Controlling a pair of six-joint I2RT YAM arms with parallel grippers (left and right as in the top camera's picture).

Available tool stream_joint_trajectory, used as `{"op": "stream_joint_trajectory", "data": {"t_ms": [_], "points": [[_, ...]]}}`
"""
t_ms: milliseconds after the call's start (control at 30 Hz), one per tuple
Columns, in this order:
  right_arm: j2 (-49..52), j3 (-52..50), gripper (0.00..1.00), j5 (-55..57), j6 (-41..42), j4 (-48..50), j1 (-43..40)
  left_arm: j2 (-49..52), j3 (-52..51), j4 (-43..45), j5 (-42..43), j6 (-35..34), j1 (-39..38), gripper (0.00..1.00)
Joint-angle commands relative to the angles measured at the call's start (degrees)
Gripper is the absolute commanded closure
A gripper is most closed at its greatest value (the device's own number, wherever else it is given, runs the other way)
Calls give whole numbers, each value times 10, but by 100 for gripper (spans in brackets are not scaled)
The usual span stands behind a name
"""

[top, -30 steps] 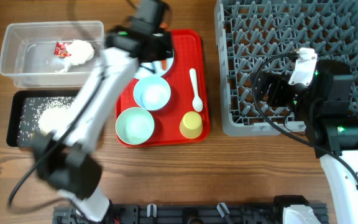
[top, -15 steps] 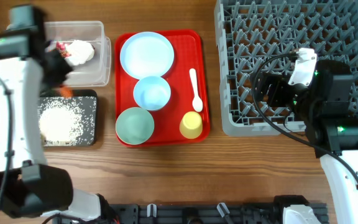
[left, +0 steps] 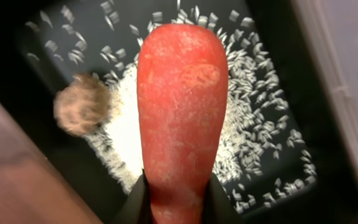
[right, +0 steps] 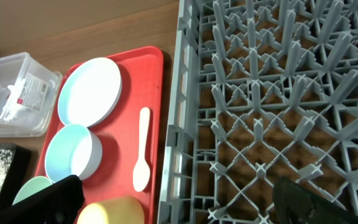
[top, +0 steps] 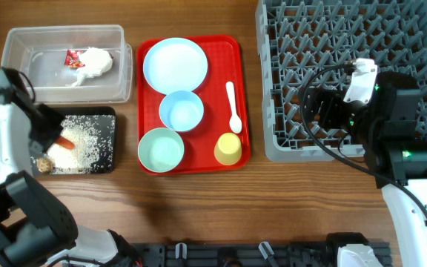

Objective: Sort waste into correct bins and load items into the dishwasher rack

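The left claw point(top: 55, 136) hangs over the black tub point(top: 110, 120) at the counter's point(top: 273, 211) left edge, its two fingers pinched on the narrower end of the carrot point(left: 179, 106). The carrot is a stubby orange-red cone with a matt, faintly speckled skin and a paler scuff near its rounded tip. It points down into the tub. From the wrist view it is hard to say whether the tip touches the rice point(top: 84, 144) or hangs just above it.

The rice lies as a loose white scatter of separate grains, thickest in the middle of the shallow tub. A small brown lump point(left: 81, 104), round and rough-surfaced, sits beside the carrot at the edge of the grains.

Behind the black tub stands the deeper clear tub point(top: 32, 78) of translucent plastic, holding a crumpled white tissue point(top: 93, 63) and a red wrapper point(top: 73, 58) touching it.

On the flat red tray point(top: 222, 50) are a smooth round pale blue plate point(top: 174, 65), a blue bowl point(top: 181, 111), a green bowl point(top: 161, 148), a yellow cup point(top: 228, 148) and a white spoon point(top: 233, 106) lying lengthwise.

The right claw point(right: 178, 186) is spread wide and holds nothing, over the near left corner of the grey rack point(top: 332, 44). The rack is a moulded plastic lattice with rows of upright pegs.
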Motion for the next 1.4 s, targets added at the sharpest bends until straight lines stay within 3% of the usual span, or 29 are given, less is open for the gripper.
{"op": "stream_joint_trajectory", "data": {"t_ms": [0, 67, 167, 367, 433, 467, 600, 900, 1133, 1300, 1367], "points": [[5, 10, 0, 10, -10, -1, 0, -5, -70, 75, 13, -23, 0, 96], [5, 10, 0, 10, -10, -1, 0, -5, -91, 108, 16, -24, 0, 96], [5, 10, 0, 9, -8, -1, 0, -5, -97, 122, 19, -25, 0, 83], [5, 10, 0, 10, -7, -9, 0, -5, -97, 130, 19, -24, 0, 81], [5, 10, 0, 10, -7, -13, 0, -5, -96, 132, 19, -24, 0, 76], [5, 10, 0, 10, -8, -14, 0, -5, -97, 133, 19, -24, 0, 65], [5, 10, 0, 10, -8, -14, 0, -5, -96, 136, 19, -24, 0, 42], [5, 10, 0, 10, -8, -14, 0, -16, -77, 131, 40, -20, 0, 43], [5, 10, 0, 10, -7, -16, 0, -114, -14, 89, 207, 62, -12, 32], [5, 10, 0, 10, -7, -14, 0, -205, -13, 85, 259, 146, -88, 26], [5, 10, 0, 10, -7, -11, 0, -220, -13, 80, 259, 177, -157, 24]]}}
